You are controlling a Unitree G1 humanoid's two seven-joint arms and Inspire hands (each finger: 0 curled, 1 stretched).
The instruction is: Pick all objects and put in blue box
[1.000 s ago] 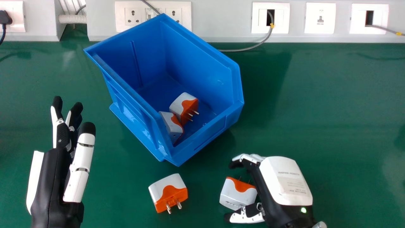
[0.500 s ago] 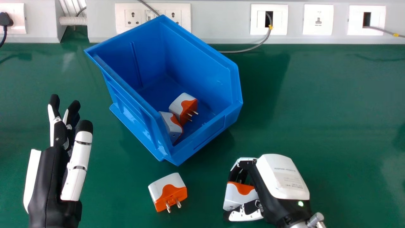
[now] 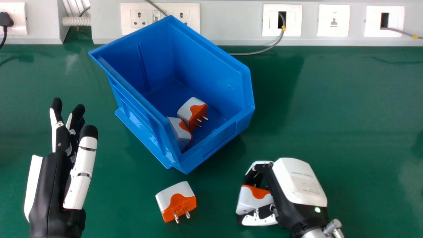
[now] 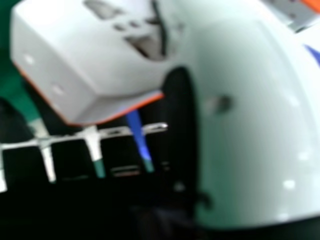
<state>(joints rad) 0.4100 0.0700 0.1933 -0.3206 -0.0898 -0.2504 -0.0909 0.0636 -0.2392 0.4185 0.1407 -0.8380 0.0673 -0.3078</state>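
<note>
In the head view my right hand (image 3: 290, 191) is curled round a white and orange plug adapter (image 3: 252, 201) at the lower right. The right hand view shows that adapter (image 4: 75, 60) close up, held between the thumb (image 4: 250, 125) and the fingers. A second adapter (image 3: 175, 198) lies on the green table, prongs toward the robot, below the blue box (image 3: 211, 145). Two more adapters, one white and orange (image 3: 192, 112) and one beside it (image 3: 180, 132), rest inside the box. My left hand (image 3: 54, 185) stays open at the left, holding nothing.
The green table (image 3: 347, 115) extends right of the box. Along the back runs a grey panel (image 3: 231, 19) with sockets, and a grey cable (image 3: 254, 53) hangs down behind the box's right side. A black plug (image 3: 6, 19) sits at the far left.
My right hand has closed its fingers and thumb on the adapter, which now sits slightly farther right and is turned a little. The left hand stayed still.
</note>
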